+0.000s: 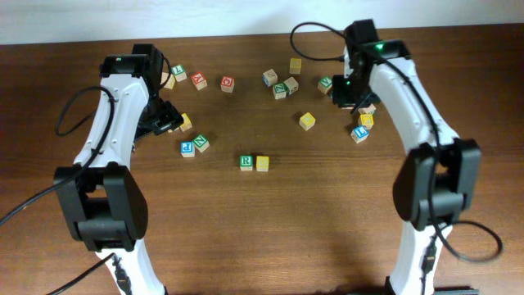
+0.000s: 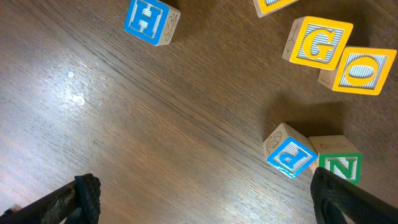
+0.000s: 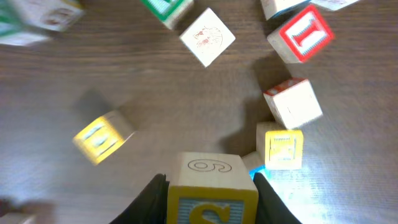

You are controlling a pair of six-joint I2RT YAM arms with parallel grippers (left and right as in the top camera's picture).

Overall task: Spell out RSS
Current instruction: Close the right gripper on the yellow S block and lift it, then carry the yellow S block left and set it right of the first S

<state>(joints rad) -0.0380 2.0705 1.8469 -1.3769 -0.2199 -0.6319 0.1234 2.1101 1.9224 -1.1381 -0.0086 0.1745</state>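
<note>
Now the yellow S cube [image 3: 211,180] sits gripped inside the right pincer [image 3: 210,200].

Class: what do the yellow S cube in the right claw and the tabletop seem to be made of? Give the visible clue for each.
Yellow S cube: probably wood; pale bare top with engraved mark, painted yellow face. Tabletop: dark wood or wood-look laminate; streaky grain, sheen.

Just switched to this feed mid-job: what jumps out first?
The right gripper is clamped on a yellow S cube, filling the bottom of its wrist view. In the overhead view's middle, a green R cube sits with a yellow cube right beside it. The left gripper hangs open over bare table near a blue P cube.
</note>
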